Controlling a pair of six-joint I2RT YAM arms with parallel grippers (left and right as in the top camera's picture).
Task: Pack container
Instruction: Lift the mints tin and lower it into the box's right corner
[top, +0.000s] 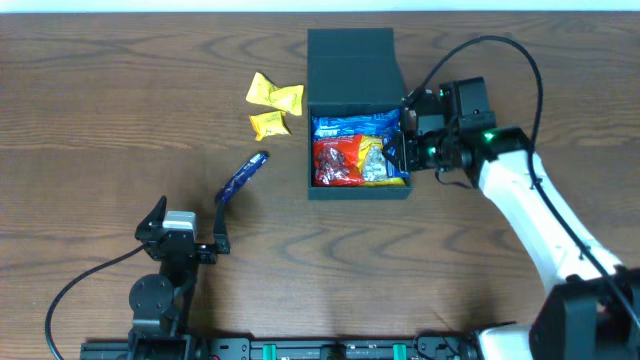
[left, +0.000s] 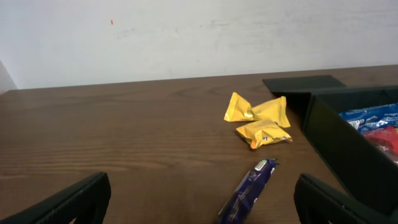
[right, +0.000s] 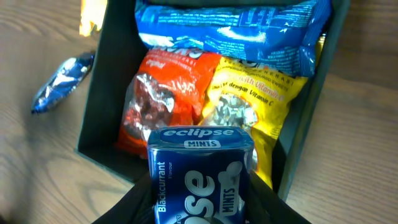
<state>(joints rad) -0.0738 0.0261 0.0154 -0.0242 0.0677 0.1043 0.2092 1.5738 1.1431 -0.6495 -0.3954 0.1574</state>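
Note:
The dark container (top: 358, 192) stands at the table's centre right, with its flap lid (top: 352, 65) folded back. Inside lie a blue bag (right: 230, 31), a red bag (right: 158, 99) and a yellow bag (right: 249, 102). My right gripper (top: 400, 150) hovers over the container's right edge, shut on a blue Eclipse mints tin (right: 199, 174) held upright above the yellow bag. Near the front left my left gripper (top: 190, 218) is wide open and holds nothing. A purple packet (left: 249, 190) lies just ahead of it, towards its right finger.
Two yellow packets (top: 272, 105) lie in a cluster left of the container's lid. The purple packet (top: 243, 177) rests at an angle between them and my left gripper. A black cable (top: 500, 50) loops over the right arm.

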